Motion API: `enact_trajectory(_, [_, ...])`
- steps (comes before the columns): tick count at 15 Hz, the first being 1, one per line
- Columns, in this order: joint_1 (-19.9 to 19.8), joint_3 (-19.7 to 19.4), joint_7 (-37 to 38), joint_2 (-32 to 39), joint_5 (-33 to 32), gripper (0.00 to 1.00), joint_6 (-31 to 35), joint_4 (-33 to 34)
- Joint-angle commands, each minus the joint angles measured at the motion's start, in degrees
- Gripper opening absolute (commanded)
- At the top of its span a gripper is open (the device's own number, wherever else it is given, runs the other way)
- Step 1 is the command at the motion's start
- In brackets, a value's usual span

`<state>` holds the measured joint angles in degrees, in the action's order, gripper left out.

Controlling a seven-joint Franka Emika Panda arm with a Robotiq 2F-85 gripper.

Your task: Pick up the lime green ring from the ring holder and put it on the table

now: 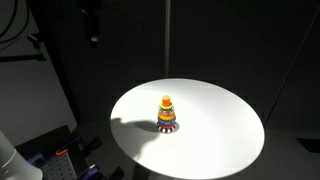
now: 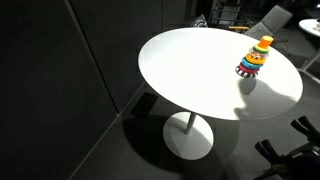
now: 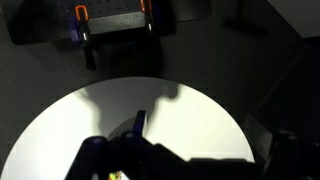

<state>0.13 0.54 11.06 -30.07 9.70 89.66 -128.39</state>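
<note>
Gripper [image 3: 185, 168] nearest: dark mass along bottom edge of wrist view, hanging well above the table [image 3: 60, 130]. Jaws fully open. Nothing visibly held, no contact with anything.

Left to right in an exterior view: dark floor, white pedestal foot [image 2: 190, 138], broad bare tabletop, then ring holder [image 2: 253, 62] upright near the right rim, alone. Closer to the middle of the tabletop in an exterior view, ring holder [image 1: 167, 115].

Lime green ring [image 2: 266, 42]: probably the yellowish ring just below the orange cap at tip of stack. On the holder, not yet on the table. Too small to confirm colour or open centre.

Handling, as a guess: hard plastic, very light, stiff, smooth, a bit slippery, not fragile. Best taken from above, fingertips pinching across outer rim on opposite sides, then lifted straight up off the stack. Needs a narrow, centred approach; little to grab. Holder likely light too, so easy to tip or drag with an off-axis pull.
</note>
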Motion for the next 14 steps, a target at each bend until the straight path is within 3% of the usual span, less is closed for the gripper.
enact_trajectory(1, [-0.7, 0.5, -0.3, 0.1, 0.2, 1.0, -0.2, 0.2])
enact_trajectory(6, [-1.1, 0.6, 0.3, 0.5, -0.3, 1.0, 0.5, 0.3])
enact_trajectory(14, [-3.3, 0.5, 1.4, 4.9, -2.0, 1.0, 10.7, 0.4])
